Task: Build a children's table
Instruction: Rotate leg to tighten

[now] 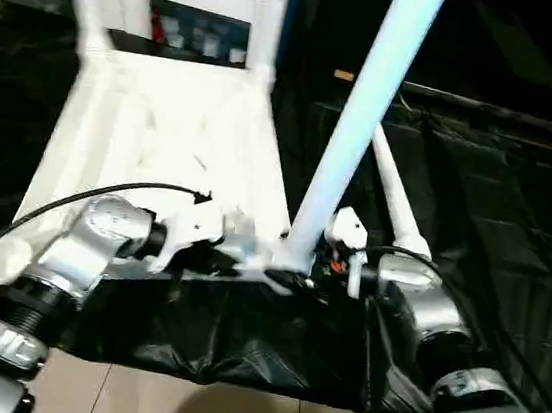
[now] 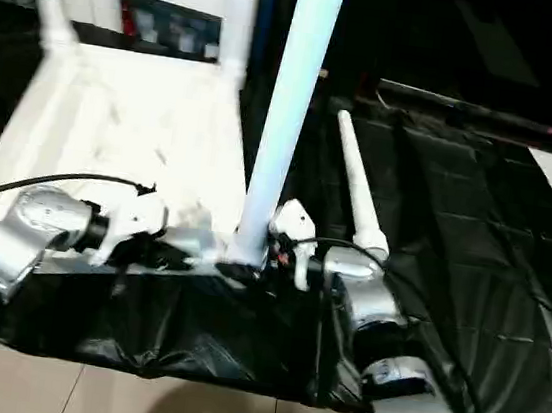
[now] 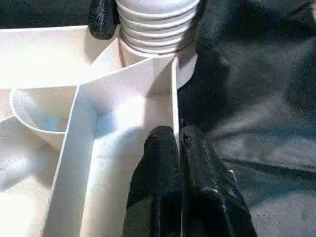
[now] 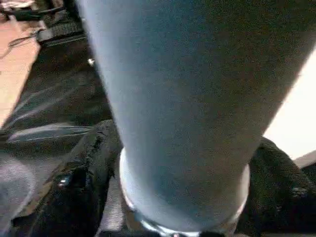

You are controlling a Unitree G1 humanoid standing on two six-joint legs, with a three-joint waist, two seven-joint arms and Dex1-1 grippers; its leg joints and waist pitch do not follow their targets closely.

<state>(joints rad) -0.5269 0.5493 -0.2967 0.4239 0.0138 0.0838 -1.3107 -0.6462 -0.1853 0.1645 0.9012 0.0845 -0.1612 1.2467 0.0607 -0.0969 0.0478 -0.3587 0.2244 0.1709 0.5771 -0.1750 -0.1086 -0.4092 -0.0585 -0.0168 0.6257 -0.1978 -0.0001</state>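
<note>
White leg (image 1: 361, 126) upright at tabletop (image 1: 163, 142) corner

**A:** What's it all made of? The table top (image 1: 163, 142) looks like smooth white plastic, slightly glossy, thin ribs underneath.

**B:** Yep, same plastic on the upright leg (image 1: 363, 116), with a ridged threaded end (image 3: 158, 24). The work table (image 1: 496, 223) cover is wrinkly black sheeting with a dull sheen (cloth or plastic film, can't tell). Forearms (image 1: 90, 244) are brushed silver metal, fingers (image 3: 163, 168) shiny black.
</note>
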